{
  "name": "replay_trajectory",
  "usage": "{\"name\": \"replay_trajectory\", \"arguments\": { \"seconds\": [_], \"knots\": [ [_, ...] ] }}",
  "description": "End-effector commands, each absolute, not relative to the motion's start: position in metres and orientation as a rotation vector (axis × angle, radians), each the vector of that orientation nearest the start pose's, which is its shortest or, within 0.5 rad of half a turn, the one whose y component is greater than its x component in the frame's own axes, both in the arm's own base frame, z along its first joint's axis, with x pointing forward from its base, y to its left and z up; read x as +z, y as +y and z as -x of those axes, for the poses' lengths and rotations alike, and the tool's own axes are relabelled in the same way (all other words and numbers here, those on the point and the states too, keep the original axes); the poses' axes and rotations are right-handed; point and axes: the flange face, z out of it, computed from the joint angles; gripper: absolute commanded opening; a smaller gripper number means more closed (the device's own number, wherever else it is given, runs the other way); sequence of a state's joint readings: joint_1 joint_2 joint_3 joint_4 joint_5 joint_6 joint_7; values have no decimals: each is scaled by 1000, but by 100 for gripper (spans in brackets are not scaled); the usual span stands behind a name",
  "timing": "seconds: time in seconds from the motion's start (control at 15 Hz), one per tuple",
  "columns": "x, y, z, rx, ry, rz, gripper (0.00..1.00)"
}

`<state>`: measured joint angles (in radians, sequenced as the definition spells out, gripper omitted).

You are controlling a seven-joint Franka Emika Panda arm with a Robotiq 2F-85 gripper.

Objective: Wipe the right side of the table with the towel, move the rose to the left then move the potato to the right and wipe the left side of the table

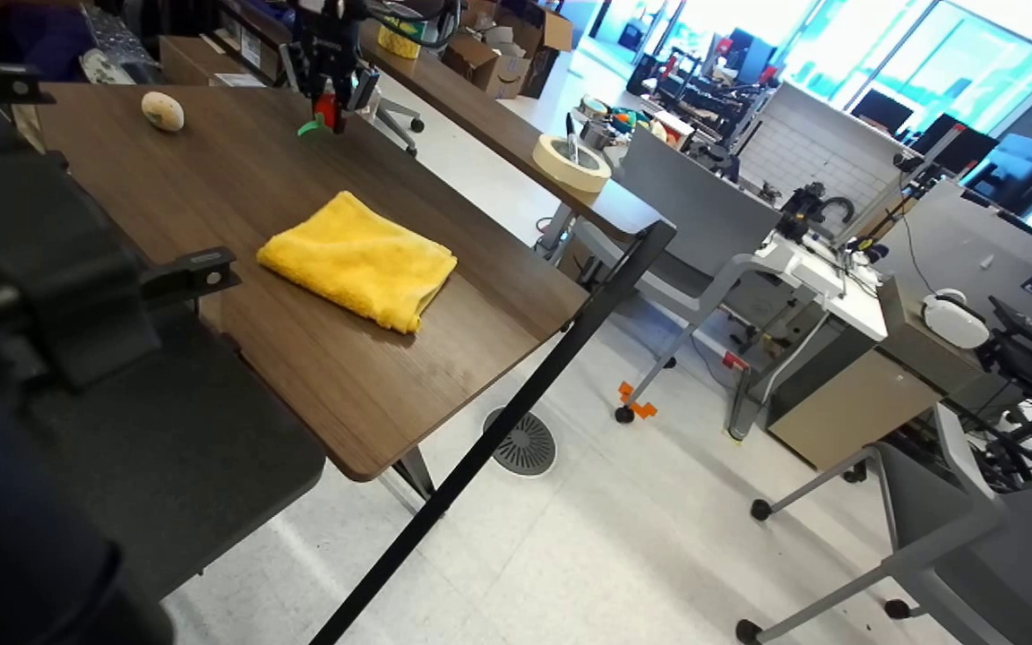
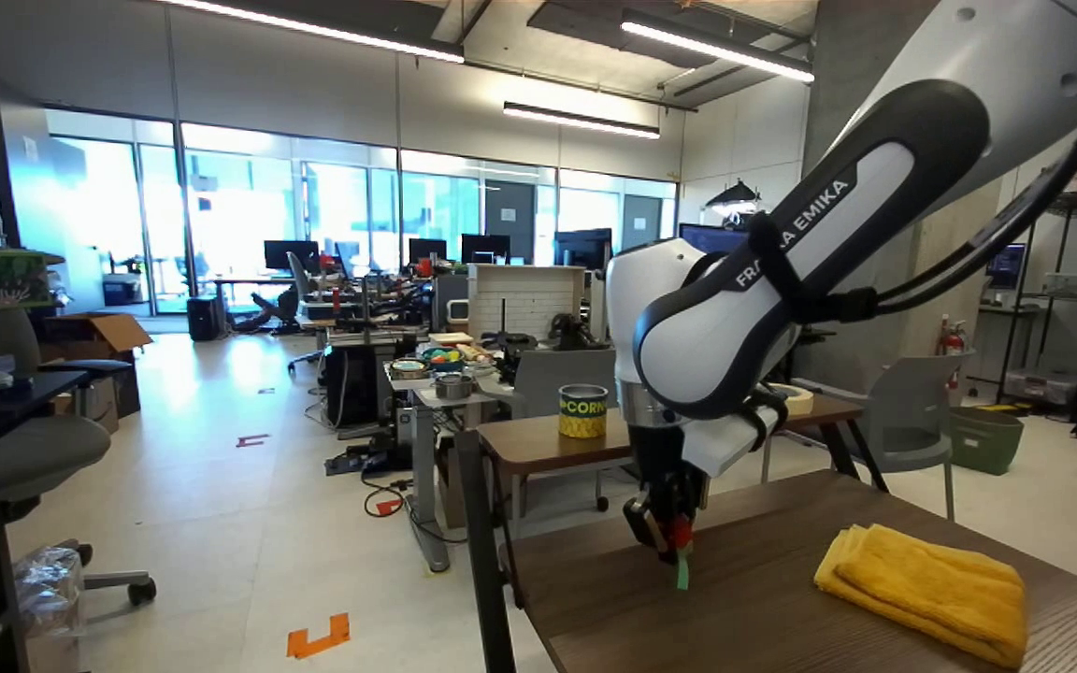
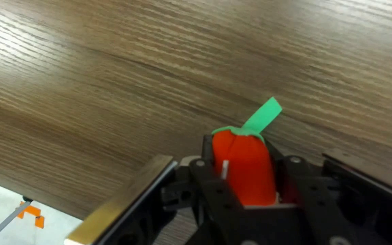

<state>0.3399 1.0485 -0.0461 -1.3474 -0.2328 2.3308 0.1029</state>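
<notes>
Plainly, the gripper holds the rose between its close-set fingers, by the long edge of the tabletop that faces the neighbouring table; whether the rose touches the wood I cannot tell. In an exterior view, the potato lies near the far short edge, the folded yellow towel toward the near one.

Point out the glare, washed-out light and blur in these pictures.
Wrist view: pale glare streaks the table at upper left and top right; both exterior views: windows washed out bluish-white; in an exterior view, the dark equipment in the left foreground is blurred.
</notes>
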Motion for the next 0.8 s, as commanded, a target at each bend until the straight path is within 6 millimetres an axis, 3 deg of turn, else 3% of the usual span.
{"name": "replay_trajectory", "arguments": {
  "seconds": [0.0, 0.4, 0.47, 0.6, 0.73],
  "knots": [
    [89, 217, -683, 162, -748, 3272, 58],
    [128, 203, -655, 211, -934, 3179, 100],
    [136, 195, -648, 230, -936, 3176, 100],
    [149, 166, -635, 351, -860, 3193, 100],
    [144, 113, -626, 473, -704, 3229, 100]
  ]
}}
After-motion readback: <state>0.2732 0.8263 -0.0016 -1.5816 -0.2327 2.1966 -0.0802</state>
